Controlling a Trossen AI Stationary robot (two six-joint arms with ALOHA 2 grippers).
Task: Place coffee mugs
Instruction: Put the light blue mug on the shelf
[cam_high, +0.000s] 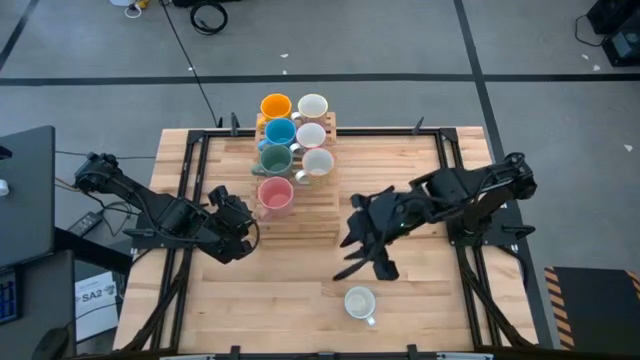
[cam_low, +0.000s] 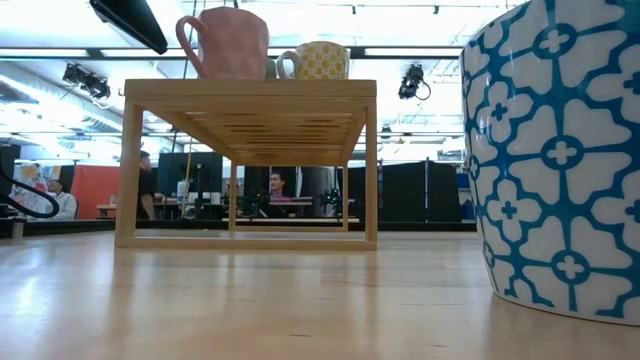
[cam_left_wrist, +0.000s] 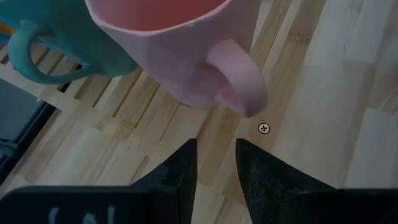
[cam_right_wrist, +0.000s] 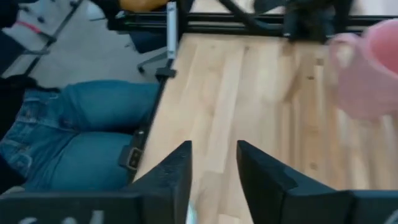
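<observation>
While my left fingers (cam_left_wrist: 214, 163) hover slightly apart and empty just beside the pink mug (cam_high: 275, 194) on the wooden rack (cam_high: 300, 215), my right fingers (cam_high: 362, 258) hang parted, gripping nothing. A white mug (cam_high: 359, 302) sits on the worktop (cam_high: 260, 300) at six o'clock from them.

Light wooden plank table (cam_high: 300, 290): low slatted wooden rack (cam_high: 305, 215) at far middle; white blue-patterned ceramic mug (cam_high: 359, 302) directly on tabletop near front edge, well apart from rack.
</observation>
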